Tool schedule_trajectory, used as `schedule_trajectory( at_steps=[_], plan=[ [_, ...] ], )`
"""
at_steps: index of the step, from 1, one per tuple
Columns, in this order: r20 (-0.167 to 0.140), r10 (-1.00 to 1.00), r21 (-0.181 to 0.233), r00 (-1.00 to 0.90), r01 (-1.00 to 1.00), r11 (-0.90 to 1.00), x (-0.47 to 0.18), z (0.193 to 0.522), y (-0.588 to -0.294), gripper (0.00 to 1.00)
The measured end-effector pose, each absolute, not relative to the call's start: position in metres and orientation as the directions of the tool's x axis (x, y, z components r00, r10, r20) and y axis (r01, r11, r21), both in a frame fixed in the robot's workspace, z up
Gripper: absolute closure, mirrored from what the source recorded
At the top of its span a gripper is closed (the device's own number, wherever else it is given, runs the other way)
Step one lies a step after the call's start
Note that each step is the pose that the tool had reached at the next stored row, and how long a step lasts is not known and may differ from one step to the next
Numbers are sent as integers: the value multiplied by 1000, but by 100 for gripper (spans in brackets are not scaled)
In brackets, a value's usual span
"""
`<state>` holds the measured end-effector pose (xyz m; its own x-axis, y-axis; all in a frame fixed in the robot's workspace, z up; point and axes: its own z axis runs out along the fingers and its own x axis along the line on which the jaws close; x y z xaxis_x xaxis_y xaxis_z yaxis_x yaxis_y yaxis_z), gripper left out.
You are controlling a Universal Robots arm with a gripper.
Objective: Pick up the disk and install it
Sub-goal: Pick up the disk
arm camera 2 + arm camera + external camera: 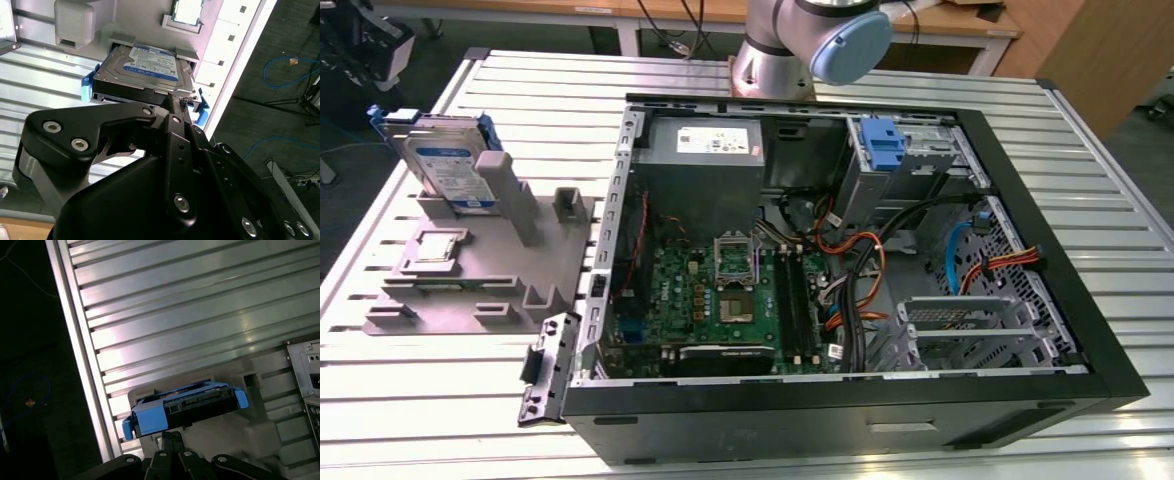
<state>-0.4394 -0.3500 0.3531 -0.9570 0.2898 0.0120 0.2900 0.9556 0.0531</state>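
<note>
The disk (447,165) is a silver-grey drive with a white-and-blue label and a blue carrier frame. It stands on edge in a slot of the grey fixture (480,290) at the exterior view's left. In the second wrist view the disk (150,67) shows its label, with my black gripper (172,107) right at its near edge. In the first wrist view the disk (185,407) shows its blue end, and the gripper (170,440) sits close under it. Whether the gripper touches the disk is unclear.
An open computer case (1067,330) lies on the slatted metal table (440,410), with the motherboard (720,300) exposed and a blue bracket (883,140) in the drive bay. A small square chip (438,245) rests in the fixture. The table edge (75,340) runs near the disk.
</note>
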Motion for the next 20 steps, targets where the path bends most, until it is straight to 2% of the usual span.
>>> schedule_trajectory(
  at_steps=[20],
  plan=[
    [12,399,53,-917,400,915,-441,352,-350,90]
  ],
)
